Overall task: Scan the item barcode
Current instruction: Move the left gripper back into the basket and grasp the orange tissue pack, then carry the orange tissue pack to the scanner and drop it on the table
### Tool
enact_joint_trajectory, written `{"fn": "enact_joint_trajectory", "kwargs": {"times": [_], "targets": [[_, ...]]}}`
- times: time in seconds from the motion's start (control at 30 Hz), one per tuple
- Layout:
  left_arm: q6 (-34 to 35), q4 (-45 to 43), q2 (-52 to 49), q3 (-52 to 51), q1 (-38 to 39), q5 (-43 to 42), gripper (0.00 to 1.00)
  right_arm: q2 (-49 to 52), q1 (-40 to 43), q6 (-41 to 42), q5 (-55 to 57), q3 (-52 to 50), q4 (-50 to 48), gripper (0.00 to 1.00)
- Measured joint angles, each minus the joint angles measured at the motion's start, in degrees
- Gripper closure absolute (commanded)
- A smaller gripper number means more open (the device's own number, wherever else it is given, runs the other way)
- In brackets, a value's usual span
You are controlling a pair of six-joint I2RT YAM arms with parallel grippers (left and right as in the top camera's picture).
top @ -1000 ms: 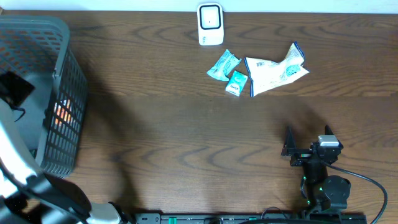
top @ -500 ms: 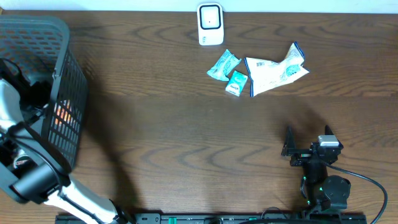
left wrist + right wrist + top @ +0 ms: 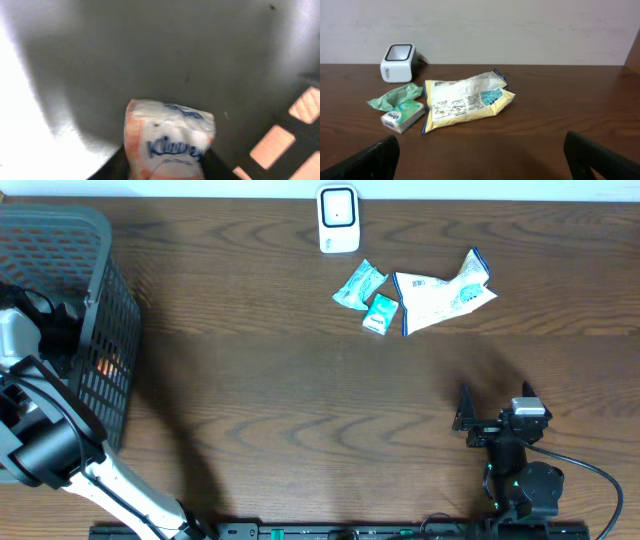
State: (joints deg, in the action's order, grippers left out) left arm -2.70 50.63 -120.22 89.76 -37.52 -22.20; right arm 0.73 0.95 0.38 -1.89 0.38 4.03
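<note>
A white Kleenex tissue pack [image 3: 170, 137] with an orange edge lies on the grey basket floor in the left wrist view. My left gripper [image 3: 167, 167] is shut on it, a dark finger [image 3: 116, 167] pressed to each side. From overhead the left arm [image 3: 40, 330] reaches down into the grey basket [image 3: 60, 225], and the pack is hidden there. The white barcode scanner [image 3: 338, 220] stands at the table's far edge, also seen as the scanner [image 3: 397, 62]. My right gripper [image 3: 495, 400] rests open near the front right, with nothing between its fingers [image 3: 375, 160].
Before the scanner lie a green packet [image 3: 358, 283], a small teal tissue pack [image 3: 380, 313] and a yellow-white bag [image 3: 445, 295]. The basket's slotted wall [image 3: 295, 125] rises close to the right of the held pack.
The left arm has dropped further into the basket. Its jaws have closed from wide open onto the tissue pack. The right arm has not moved.
</note>
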Motion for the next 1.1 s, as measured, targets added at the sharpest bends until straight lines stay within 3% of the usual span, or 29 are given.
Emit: {"fn": "enact_joint_trajectory", "kwargs": {"times": [0.1,0.37,0.57,0.8,0.97,1.1], "targets": [[0.11,0.44,0.02,0.11,-0.13,-0.66,0.92,0.0,0.0,0.0,0.0,0.0,0.0,0.01],[4.13,4.66,4.35,3.15,-0.94,-0.81,0.92,0.0,0.0,0.0,0.0,0.0,0.0,0.01],[9.97,-0.22,21.62,7.15,-1.49,-0.81,0.92,0.0,0.0,0.0,0.0,0.0,0.0,0.01],[25.2,-7.1,38.84,8.39,-0.59,-1.36,0.92,0.0,0.0,0.0,0.0,0.0,0.0,0.01],[32.17,-8.28,42.82,8.41,7.82,-5.31,0.92,0.0,0.0,0.0,0.0,0.0,0.0,0.01],[33.97,-8.02,41.24,8.35,21.81,-7.5,0.92,0.0,0.0,0.0,0.0,0.0,0.0,0.01]]}}
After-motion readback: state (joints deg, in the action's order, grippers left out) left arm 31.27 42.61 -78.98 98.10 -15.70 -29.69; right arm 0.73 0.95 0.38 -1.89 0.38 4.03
